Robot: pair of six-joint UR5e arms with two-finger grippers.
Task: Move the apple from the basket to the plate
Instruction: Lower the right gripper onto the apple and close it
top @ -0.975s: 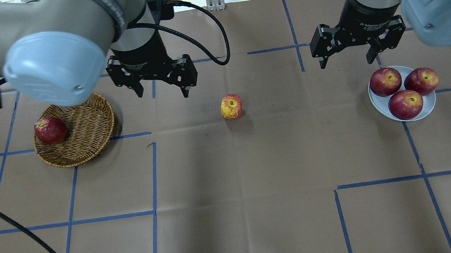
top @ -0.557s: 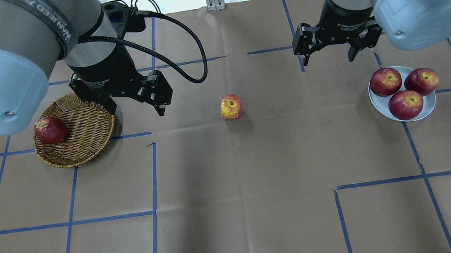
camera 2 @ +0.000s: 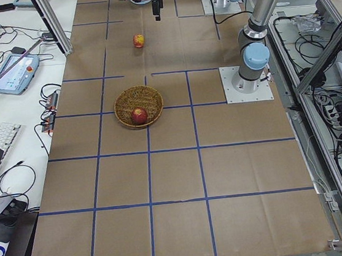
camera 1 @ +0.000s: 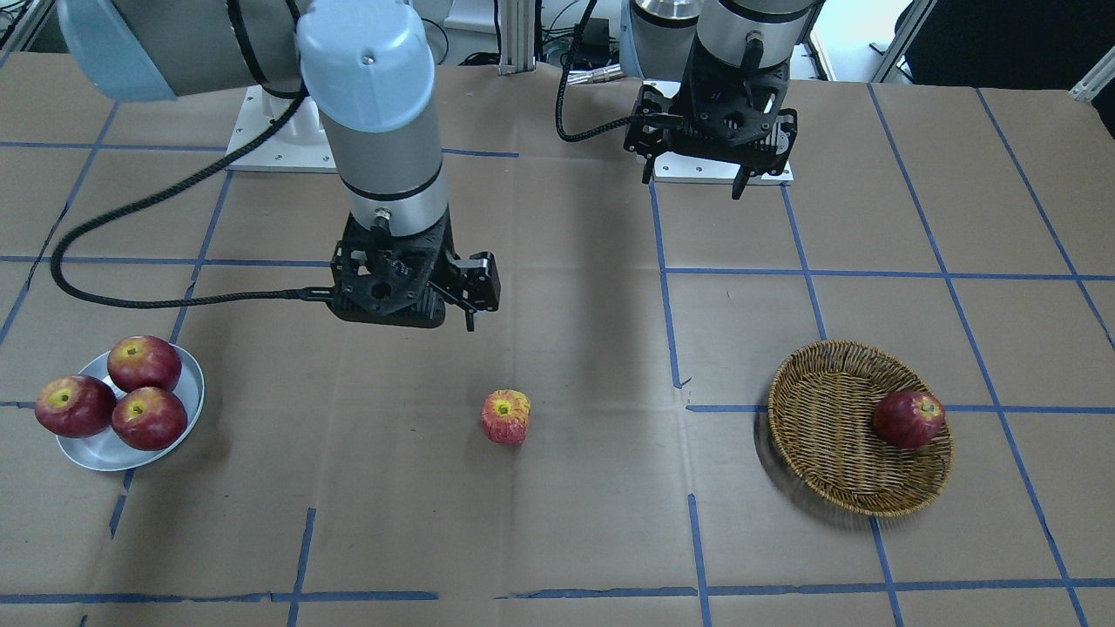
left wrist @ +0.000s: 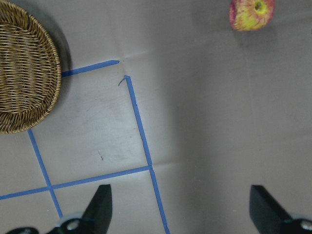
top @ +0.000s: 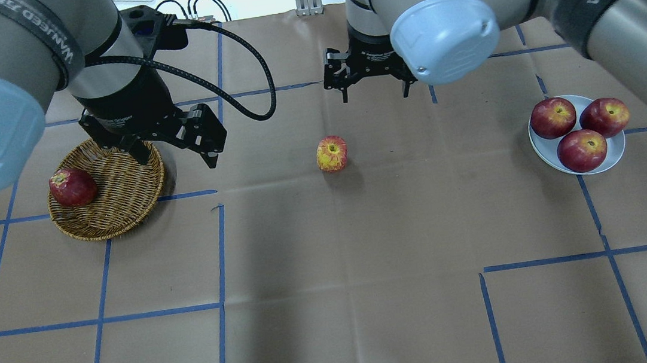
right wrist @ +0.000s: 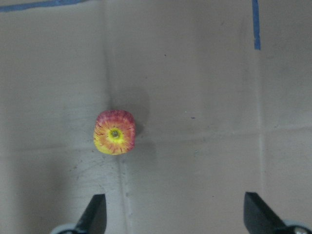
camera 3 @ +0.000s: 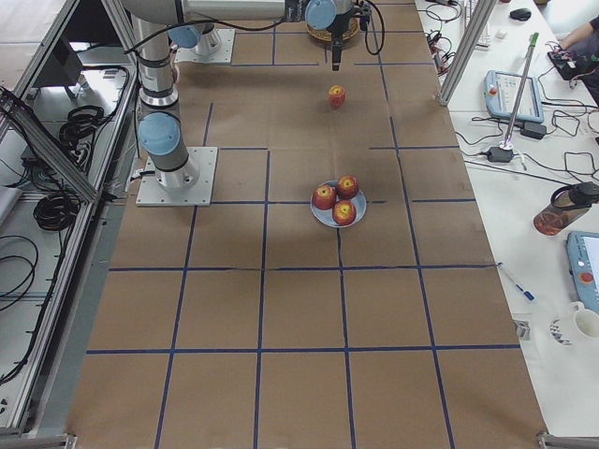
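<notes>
The orange-red apple (top: 332, 153) with yellow streaks stands alone on the brown paper mid-table, outside the basket; it also shows in the front view (camera 1: 506, 416) and in the right wrist view (right wrist: 115, 132). The wicker basket (top: 121, 197) lies at the left. The white plate (top: 544, 150) lies at the right. My right gripper (top: 374, 95) is open and empty, hovering above and just behind the apple. My left gripper (top: 178, 156) is open and empty, high above the paper to the right of the basket; its wrist view shows the basket (left wrist: 24, 68) and the apple (left wrist: 252, 13).
One dark red apple (top: 73, 187) lies in the basket's left side. Three dark red apples (top: 582, 149) fill the plate. Blue tape lines cross the paper. The left arm's black cable (top: 251, 63) loops over the far table.
My right gripper has swung left from beside the plate to a spot above the lone apple. My left gripper has moved left toward the basket's rim. Both stay open; no apple has moved.
</notes>
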